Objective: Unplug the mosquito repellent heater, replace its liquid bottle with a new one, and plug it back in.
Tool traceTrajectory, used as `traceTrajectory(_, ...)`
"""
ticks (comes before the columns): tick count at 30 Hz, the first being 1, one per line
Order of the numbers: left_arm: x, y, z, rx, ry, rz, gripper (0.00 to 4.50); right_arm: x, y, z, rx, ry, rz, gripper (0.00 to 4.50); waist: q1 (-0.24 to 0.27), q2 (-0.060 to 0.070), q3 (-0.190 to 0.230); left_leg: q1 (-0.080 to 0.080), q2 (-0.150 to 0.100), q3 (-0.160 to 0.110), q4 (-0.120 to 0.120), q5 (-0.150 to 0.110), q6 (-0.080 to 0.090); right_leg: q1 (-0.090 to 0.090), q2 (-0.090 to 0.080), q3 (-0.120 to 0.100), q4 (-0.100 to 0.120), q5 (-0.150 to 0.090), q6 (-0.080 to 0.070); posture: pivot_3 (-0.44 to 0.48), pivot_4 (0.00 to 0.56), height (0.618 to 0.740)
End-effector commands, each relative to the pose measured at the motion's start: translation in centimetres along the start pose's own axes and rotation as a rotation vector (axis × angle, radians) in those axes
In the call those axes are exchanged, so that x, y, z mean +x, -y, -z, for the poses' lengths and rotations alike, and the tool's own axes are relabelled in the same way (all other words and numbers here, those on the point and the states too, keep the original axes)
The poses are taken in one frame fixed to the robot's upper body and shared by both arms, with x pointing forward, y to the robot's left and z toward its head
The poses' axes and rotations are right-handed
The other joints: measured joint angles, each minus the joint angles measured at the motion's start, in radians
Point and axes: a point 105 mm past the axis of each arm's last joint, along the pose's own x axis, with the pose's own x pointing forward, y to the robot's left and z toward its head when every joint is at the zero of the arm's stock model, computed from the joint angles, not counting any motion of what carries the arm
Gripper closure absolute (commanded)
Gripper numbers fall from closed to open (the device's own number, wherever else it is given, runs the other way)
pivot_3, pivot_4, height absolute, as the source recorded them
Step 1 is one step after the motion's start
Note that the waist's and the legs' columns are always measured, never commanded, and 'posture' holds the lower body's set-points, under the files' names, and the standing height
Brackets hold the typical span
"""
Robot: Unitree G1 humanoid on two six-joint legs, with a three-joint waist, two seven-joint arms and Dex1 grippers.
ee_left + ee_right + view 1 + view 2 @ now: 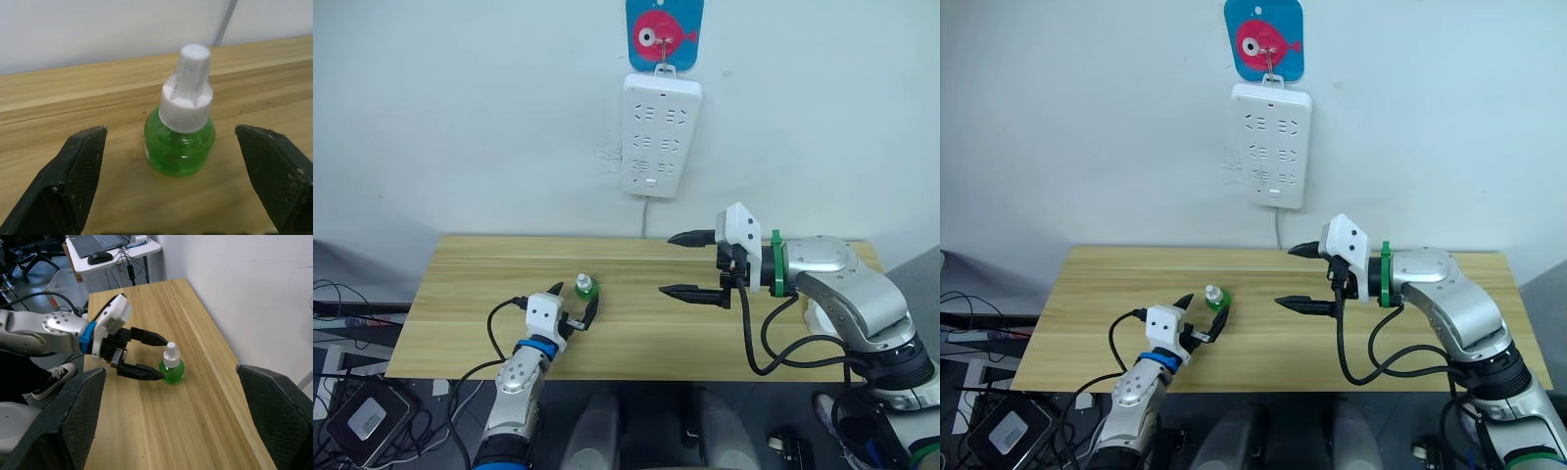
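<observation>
Bottle-swap step in hand, by the look of it: reaching for the green bottle (585,287), not yet gripped. White object partly visible on the table (460,294) behind the right forearm, whether the heater cannot be judged from here; no heater in the strip (660,134) on the wall, so the unplugging looks done.

Left gripper (576,310) low over the table, fingers apart and empty, tips flanking the bottle's lower body, one on each side and just short of touching. Bottle upright on the wood, white cap up, at 11 o'clock of the table's centre, clear of the edges. From the left wrist, bottle centred between the two black fingers (73,176).

Right gripper (693,264) held above the table at 2 o'clock of the bottle, well apart from it, fingers wide apart and empty, pointing toward the robot's left, forearm level.

Next move likely calls for a small push forward, then closing on the round green body below the cap, square and gentle, to keep it from tipping or slipping out.
</observation>
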Motion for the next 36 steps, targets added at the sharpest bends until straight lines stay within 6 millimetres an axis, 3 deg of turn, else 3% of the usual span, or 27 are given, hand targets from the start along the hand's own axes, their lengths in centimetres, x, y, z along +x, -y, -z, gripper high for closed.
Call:
traceTrajectory(1,0.5,0.2,0.4,-0.018,0.019,-0.008,0.00,-0.4,-0.4,-1.9,-0.059,0.030,-0.010,0.05,0.000,0.000,0.000,0.000,0.000,0.000,0.000,0.000,0.000,0.000,0.000,0.000,0.000,0.000,0.000,0.052,0.313,0.740)
traceTrajectory(5,1.2,1.3,1.0,-0.019,0.013,0.026,0.00,-0.3,-0.4,-2.4,-0.071,0.025,-0.008,0.05,-0.001,0.000,0.000,0.000,0.000,0.000,0.000,0.000,-0.001,-0.001,0.000,-0.001,0.000,0.000,0.000,0.042,0.306,0.740)
traceTrajectory(14,1.7,0.8,1.2,0.001,0.019,-0.022,0.00,-0.4,-1.2,-3.5,-0.077,0.059,-0.046,0.05,-0.003,0.000,0.000,-0.001,0.000,0.000,0.000,0.000,-0.001,-0.001,-0.001,-0.001,0.000,0.000,0.000,0.037,0.299,0.740)
traceTrajectory(17,1.8,0.8,1.2,0.001,0.021,-0.021,0.56,-0.3,-2.3,-4.7,-0.075,0.107,-0.086,0.00,-0.004,0.000,0.000,-0.001,0.000,0.000,0.000,0.000,-0.001,-0.001,-0.001,-0.002,0.000,0.000,0.000,0.034,0.300,0.740)
traceTrajectory(23,2.0,1.0,1.2,0.002,0.024,-0.008,2.23,-0.3,-2.9,-4.5,-0.075,0.104,-0.076,0.00,-0.004,0.000,0.000,-0.001,-0.001,0.000,0.000,0.000,-0.001,-0.001,-0.001,-0.002,0.000,0.000,0.000,0.034,0.300,0.740)
traceTrajectory(26,2.0,0.9,0.9,0.023,0.032,0.001,2.24,-0.4,-2.9,-4.0,-0.065,0.098,-0.056,0.00,-0.004,0.000,0.000,-0.001,0.000,0.000,0.000,0.000,-0.001,-0.001,-0.001,-0.002,0.000,0.000,0.000,0.045,0.299,0.740)
traceTrajectory(30,2.6,1.4,-1.1,0.106,0.066,0.098,2.24,-1.1,-2.5,-1.9,-0.043,0.054,0.010,0.00,0.000,-0.001,0.001,-0.001,0.000,-0.001,0.000,0.000,-0.001,-0.001,-0.001,-0.003,0.000,0.000,0.000,0.057,0.302,0.740)
traceTrajectory(33,2.8,3.8,-4.2,0.181,0.096,0.376,2.24,-1.7,-2.6,0.6,-0.024,0.006,0.054,0.00,0.001,-0.002,0.001,-0.002,-0.001,-0.002,0.000,0.001,-0.001,-0.001,-0.001,-0.003,0.000,0.000,0.000,0.081,0.300,0.740)
traceTrajectory(36,1.5,6.3,-7.4,0.213,0.059,0.721,2.24,-1.7,-2.8,1.0,-0.008,0.002,0.084,0.00,0.000,-0.001,0.001,-0.002,0.000,-0.002,0.000,0.001,-0.001,-0.001,-0.001,-0.003,0.001,0.000,0.000,0.094,0.286,0.740)
